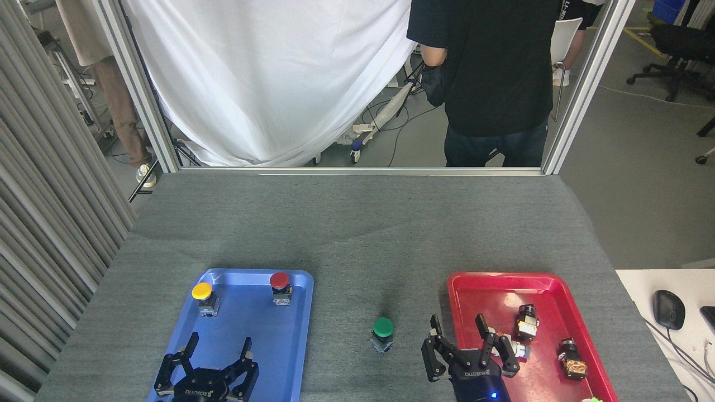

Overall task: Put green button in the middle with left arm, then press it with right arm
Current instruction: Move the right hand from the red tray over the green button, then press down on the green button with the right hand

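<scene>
Both claws sit low at the near edge of the worktop with fingers spread wide and nothing in their grasp: the left claw (215, 350) hangs over the near end of the blue tray (254, 335), and the right claw (459, 335) hovers at the left rim of the red tray (491, 287), partly over the cloth. Between them the green button (383, 334) stands upright and alone on the middle (380, 279), the bare grey cloth between the two trays, closer to the right claw but apart from it. At the far end of the blue tray stand a yellow-capped button (203, 297) and a red-capped button (280, 287), well apart from each other. Small parts lie scattered in the red tray. Beyond the far edge, a person in dark clothes (491, 78) stands beside a hanging white sheet (268, 78).
</scene>
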